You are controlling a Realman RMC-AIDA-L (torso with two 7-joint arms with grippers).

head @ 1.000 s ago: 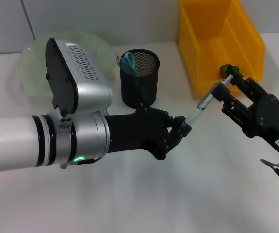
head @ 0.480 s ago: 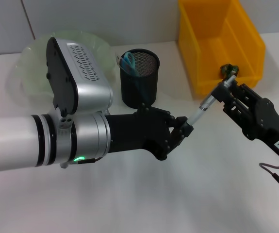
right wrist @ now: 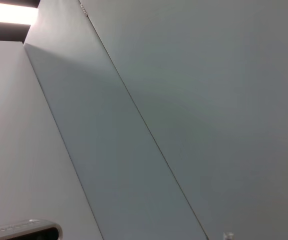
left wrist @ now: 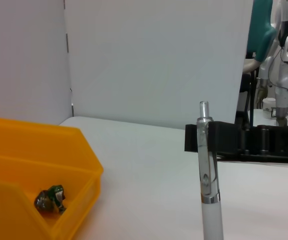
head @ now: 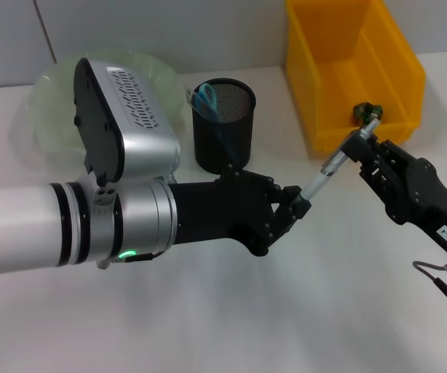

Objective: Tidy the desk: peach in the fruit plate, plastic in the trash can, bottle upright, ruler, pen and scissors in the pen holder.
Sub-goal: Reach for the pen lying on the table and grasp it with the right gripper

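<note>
A white and silver pen (head: 328, 167) hangs slanted in the air between both grippers. My left gripper (head: 297, 206) is shut on its lower end. My right gripper (head: 361, 140) is at the pen's upper end, whose tip pokes out past it. In the left wrist view the pen (left wrist: 207, 175) stands in front of the black right gripper (left wrist: 244, 145). Blue-handled scissors (head: 205, 99) stand in the black mesh pen holder (head: 223, 148). Crumpled green plastic (left wrist: 50, 197) lies in the yellow trash can (head: 324, 93). Peach, bottle and ruler are out of view.
The pale green fruit plate (head: 48, 101) sits at the back left, mostly hidden behind my left wrist. The pen holder stands just behind my left gripper, and the trash can (left wrist: 13, 145) is at the back right. A white wall closes the table's far side.
My right gripper has stayed at the pen's upper end and its fingers have closed further. The pen and left gripper have barely moved.
</note>
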